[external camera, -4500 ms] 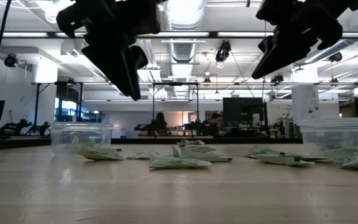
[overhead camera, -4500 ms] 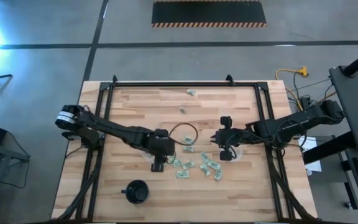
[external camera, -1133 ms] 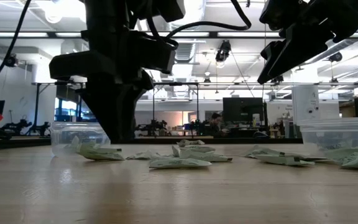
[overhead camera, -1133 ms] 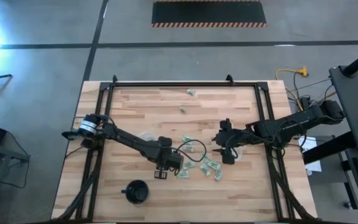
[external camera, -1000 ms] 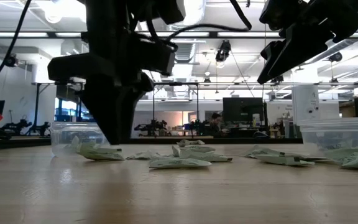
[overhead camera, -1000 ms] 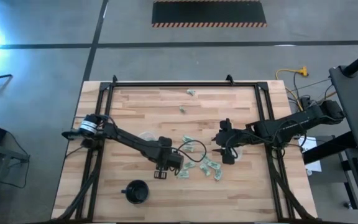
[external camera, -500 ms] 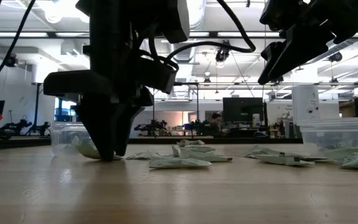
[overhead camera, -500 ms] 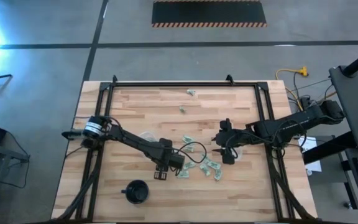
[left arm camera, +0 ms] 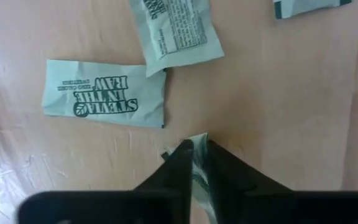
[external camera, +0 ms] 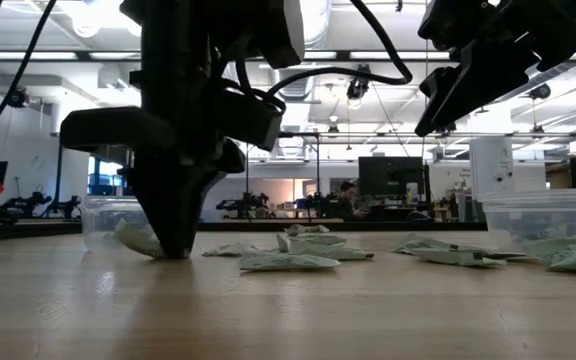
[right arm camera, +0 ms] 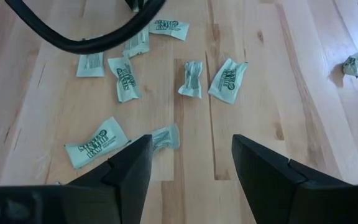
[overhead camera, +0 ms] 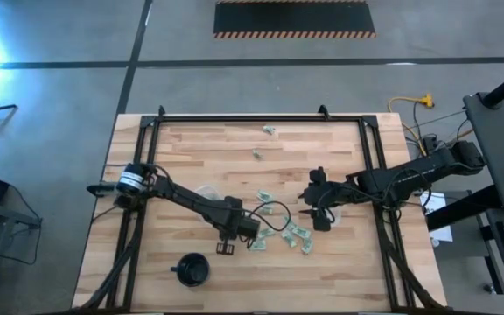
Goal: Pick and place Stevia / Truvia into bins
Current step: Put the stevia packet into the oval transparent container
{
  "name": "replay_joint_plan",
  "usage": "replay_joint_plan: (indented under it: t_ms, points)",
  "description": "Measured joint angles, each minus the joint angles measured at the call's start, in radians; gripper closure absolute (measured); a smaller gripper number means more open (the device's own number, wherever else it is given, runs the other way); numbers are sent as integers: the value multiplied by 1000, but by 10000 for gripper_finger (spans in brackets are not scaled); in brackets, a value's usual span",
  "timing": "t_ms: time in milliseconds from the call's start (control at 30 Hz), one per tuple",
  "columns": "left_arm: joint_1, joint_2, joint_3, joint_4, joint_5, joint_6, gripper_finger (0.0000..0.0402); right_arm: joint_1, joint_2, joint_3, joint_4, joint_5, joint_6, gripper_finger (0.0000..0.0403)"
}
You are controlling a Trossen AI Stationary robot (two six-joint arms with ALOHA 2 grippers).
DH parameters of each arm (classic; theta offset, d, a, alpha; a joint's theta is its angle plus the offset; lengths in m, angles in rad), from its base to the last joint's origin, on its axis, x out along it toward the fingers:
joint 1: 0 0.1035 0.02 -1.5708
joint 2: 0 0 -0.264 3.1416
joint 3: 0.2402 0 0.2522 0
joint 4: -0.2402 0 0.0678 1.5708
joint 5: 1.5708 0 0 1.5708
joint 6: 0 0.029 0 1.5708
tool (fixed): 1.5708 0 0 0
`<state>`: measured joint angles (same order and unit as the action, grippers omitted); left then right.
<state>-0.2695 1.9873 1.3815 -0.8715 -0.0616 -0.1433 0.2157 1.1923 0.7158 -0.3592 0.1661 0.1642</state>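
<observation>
- The left gripper [left arm camera: 199,163] is down at the wooden table [overhead camera: 322,271], its two dark fingers [left arm camera: 174,167] pinched tight on the edge of one pale green Stevia packet [left arm camera: 200,171], which sticks up between the tips.
- In the low view this left gripper [external camera: 173,245] reaches the tabletop, and the pinched packet [external camera: 133,238] slants up from the wood at its side.
- Just beyond the fingertips a flat packet printed "Stevia in the Raw" [left arm camera: 104,102] lies on the wood, and a second packet [left arm camera: 176,31] touches its corner, printed side up.
- From above, the left gripper [overhead camera: 234,229] sits at the edge of the scattered packets [overhead camera: 289,233], which spread from it toward the right arm.
- One clear bin [overhead camera: 206,192] stands close behind the left arm's forearm; in the low view it [external camera: 118,222] shows behind the gripper.
- The right gripper [right arm camera: 188,158] hangs above the table with its fingers spread wide and nothing between them.
- Below and ahead of the right gripper lie loose packets [right arm camera: 123,79], among them a crumpled one [right arm camera: 191,79] and a larger one [right arm camera: 227,79] just beside it.
- The second clear bin [external camera: 546,225] stands near the right gripper [external camera: 458,85], with packets [external camera: 458,255] on the wood beside it.
- A black round cup [overhead camera: 192,269] sits close to the left gripper, nearer the table's front edge.
</observation>
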Motion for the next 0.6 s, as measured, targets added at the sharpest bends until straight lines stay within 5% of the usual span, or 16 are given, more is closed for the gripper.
replay_joint_plan:
  t_ms: [600]
  points:
    - [-1,-62,54,-5,-19,2,401,0,0,0,2,0,0,193]
